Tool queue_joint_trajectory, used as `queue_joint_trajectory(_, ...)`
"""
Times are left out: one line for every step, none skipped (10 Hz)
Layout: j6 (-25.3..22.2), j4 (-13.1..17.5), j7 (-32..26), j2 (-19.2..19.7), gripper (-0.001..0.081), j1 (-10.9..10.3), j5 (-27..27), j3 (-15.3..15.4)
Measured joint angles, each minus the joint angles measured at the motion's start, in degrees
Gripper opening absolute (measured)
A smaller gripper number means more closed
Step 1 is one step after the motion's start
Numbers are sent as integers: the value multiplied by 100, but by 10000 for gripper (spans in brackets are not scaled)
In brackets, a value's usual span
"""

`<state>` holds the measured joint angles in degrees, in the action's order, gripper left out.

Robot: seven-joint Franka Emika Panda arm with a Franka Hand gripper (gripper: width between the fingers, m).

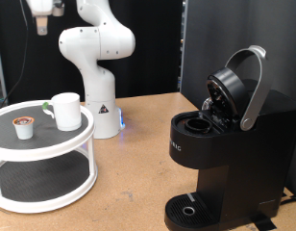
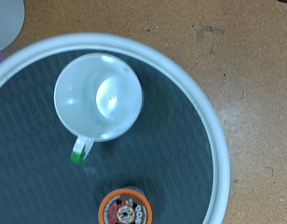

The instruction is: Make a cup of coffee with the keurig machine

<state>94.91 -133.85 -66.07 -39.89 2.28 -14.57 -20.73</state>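
Cup stands empty on the round two-tier tray, a brown-topped pod near its handle. End effector hangs high above the tray at the exterior view's top left; its spread cannot be told. Keurig machine sits lid-up on the table, well apart on the exterior view's right.

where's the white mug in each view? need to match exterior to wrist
Exterior view: the cup stands upright on the top tier of the round white stand, at the exterior view's left, beside the pod.
Wrist view: the cup is seen from straight above, empty, its handle carrying a green mark, on the stand's dark surface.
Shared landmark: the small brown-topped pod, which sits near the cup on the same tier.
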Motion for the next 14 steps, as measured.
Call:
queue_joint_trajectory(50,1,-84,46,803,4,-2,-117)
queue_joint_trajectory(48,0,-80,46,803,1,-1,-98)
queue_joint_trajectory(38,-12,-144,43,803,2,-2,-103)
queue_joint_trajectory(37,-53,-273,33,803,5,-91,-128)
queue_joint_trajectory(63,-129,-377,14,803,27,-241,-175)
queue_joint_trajectory(171,-226,-453,-3,803,62,-351,-246)
queue_joint_trajectory(346,-322,-479,-9,803,98,-405,-342)
queue_joint_trajectory(530,-402,-483,-9,803,118,-409,-435)
queue_joint_trajectory(692,-464,-483,-9,803,127,-409,-519)
queue_joint_trajectory(793,-502,-487,-9,803,127,-409,-591)
queue_joint_trajectory(829,-513,-559,-10,803,128,-409,-659)
queue_joint_trajectory(836,-516,-657,-10,803,128,-409,-722)
queue_joint_trajectory(836,-517,-708,-12,803,128,-409,-756)
queue_joint_trajectory(827,-517,-663,-8,803,128,-404,-754)
